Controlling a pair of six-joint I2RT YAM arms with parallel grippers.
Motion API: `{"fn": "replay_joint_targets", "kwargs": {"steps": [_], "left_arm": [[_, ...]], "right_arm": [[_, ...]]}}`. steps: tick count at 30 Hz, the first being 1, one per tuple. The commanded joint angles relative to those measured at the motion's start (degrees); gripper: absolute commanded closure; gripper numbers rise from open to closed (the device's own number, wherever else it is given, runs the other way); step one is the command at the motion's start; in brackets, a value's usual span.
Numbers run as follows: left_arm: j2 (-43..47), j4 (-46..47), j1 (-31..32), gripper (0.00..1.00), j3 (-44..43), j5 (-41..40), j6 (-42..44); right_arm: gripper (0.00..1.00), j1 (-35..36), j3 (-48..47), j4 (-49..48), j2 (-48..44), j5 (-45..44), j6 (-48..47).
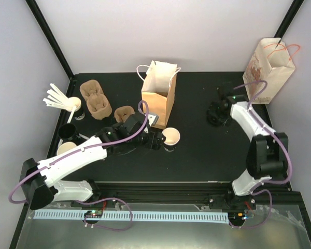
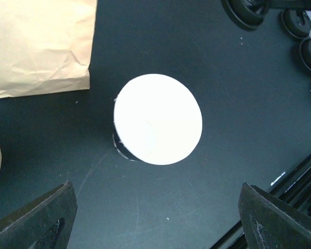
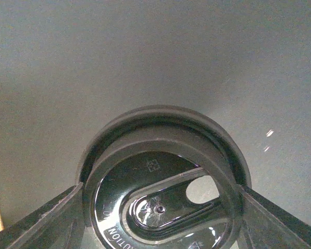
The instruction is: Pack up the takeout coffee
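Two tools: left tool [image 2: 156,210] spread wide short of the free-standing cup [image 2: 158,126], right tool [image 3: 158,199] seemingly clamped across the lid [image 3: 145,174] rim.

Bright, even light with soft shadows; the small white paper cup [image 2: 158,119] blows out, and the glossy black round plastic lid [image 3: 160,192] glints.

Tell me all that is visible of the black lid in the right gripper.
The black lid is round, of glossy dark plastic, with a raised rim around a lower centre. An oval recess holds an open sip hole and a pinhole; raised letters near the edge are partly cut off. Its top faces the wrist camera. The right gripper clamps its rim from both sides.
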State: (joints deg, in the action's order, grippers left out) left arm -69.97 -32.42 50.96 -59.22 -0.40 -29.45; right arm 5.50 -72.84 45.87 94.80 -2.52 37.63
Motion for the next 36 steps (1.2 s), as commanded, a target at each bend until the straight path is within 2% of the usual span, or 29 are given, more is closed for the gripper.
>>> {"fn": "replay_joint_targets", "kwargs": {"steps": [1, 5, 10, 15, 22, 36], "left_arm": [[2.3, 5.8, -1.7, 0.12, 3.1, 0.3, -2.0], [3.3, 8.4, -4.3, 0.12, 6.2, 4.3, -2.5], [5.8, 10.7, -6.8, 0.12, 9.5, 6.4, -2.8], [7.6, 12.5, -8.7, 0.12, 11.7, 7.5, -2.8], [9.6, 12.2, -11.9, 0.12, 12.8, 11.4, -3.0], [7.0, 17.0, -15.5, 0.12, 14.9, 16.6, -5.0]], "right_arm": [[0.25, 6.6, 6.2, 2.5, -9.0, -1.9, -1.6], [0.26, 10.2, 12.6, 0.5, -17.9, 3.9, -5.5], [0.26, 14.8, 16.4, -2.1, -25.4, 12.8, -11.0], [0.3, 21.6, 14.7, -4.1, -23.9, 19.1, -14.2], [0.25, 29.6, 8.6, -1.6, -19.7, 13.3, -16.7], [0.22, 38.4, -0.1, 4.2, -9.0, -0.5, -19.1]]}}
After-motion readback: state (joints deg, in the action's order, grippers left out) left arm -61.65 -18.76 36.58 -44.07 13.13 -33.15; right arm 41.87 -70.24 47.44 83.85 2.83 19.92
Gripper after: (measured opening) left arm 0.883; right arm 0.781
